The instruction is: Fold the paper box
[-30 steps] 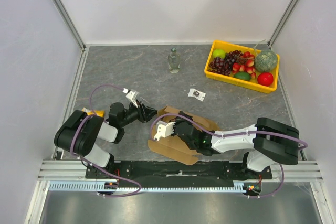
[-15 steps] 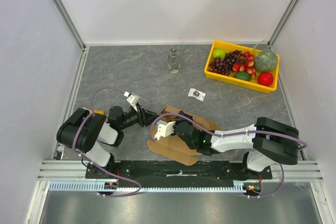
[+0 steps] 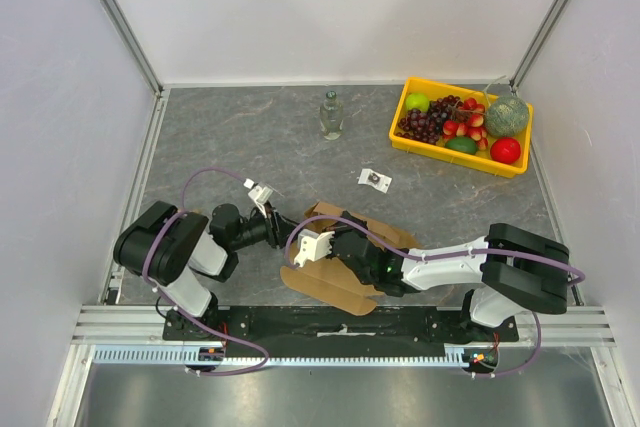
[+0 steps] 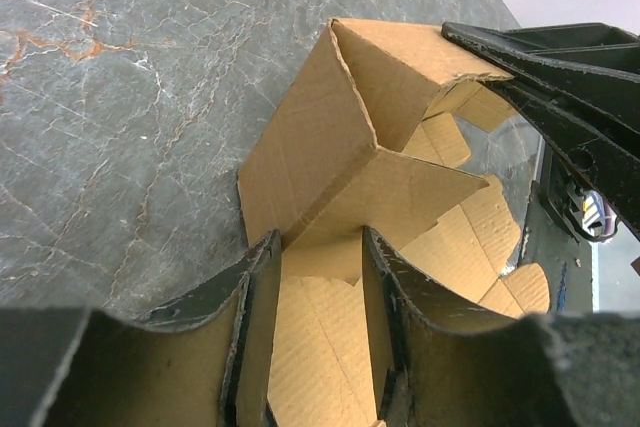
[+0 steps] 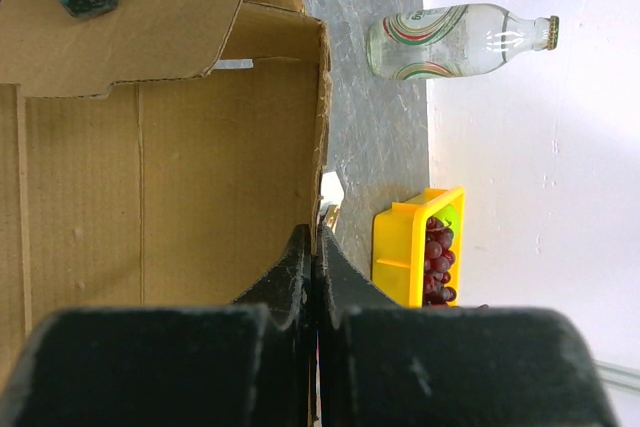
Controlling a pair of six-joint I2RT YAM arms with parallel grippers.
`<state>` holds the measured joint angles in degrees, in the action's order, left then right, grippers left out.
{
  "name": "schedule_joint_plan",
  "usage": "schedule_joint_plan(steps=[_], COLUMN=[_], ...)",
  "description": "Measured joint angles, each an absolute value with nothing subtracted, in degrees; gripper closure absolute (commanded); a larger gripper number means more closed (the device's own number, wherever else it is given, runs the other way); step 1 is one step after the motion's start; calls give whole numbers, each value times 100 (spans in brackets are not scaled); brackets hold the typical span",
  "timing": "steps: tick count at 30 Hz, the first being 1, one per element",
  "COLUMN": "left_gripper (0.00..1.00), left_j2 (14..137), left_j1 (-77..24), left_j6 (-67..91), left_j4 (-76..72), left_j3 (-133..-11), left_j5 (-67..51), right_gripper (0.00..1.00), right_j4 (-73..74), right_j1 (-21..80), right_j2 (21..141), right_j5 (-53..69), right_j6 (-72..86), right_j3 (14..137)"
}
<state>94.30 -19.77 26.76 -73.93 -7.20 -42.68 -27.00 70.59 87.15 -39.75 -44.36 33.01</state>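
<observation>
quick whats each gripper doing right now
left gripper: open, fingers astride a flap of the paper box
right gripper: shut on the paper box's edge

The paper box is lying on the bench at six o'clock, just beyond the arm bases. The left tool is sitting at its nine o'clock edge, and the right tool is reaching its raised wall from three o'clock. A bottle is standing at twelve o'clock and a fruit tray is sitting at two. A small packet is lying between the tray and the box.
</observation>
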Motion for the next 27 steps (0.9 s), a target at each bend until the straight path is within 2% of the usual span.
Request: schedule_joint_plan(steps=[18, 27], left_gripper=[40, 38], left_j2=[9369, 9369], left_j1=[-2171, -2368], left_j6=[2556, 2307], left_j4=[-7408, -7408], left_j3=[-906, -972], left_j5=[-4189, -3940], right_gripper=[97, 94], right_j4=[-2552, -2456], right_j1=[7032, 7032], right_j2=[8715, 8715], right_j5=[-3776, -3708], right_j6=[-4257, -4158], right_j3=[3378, 3391])
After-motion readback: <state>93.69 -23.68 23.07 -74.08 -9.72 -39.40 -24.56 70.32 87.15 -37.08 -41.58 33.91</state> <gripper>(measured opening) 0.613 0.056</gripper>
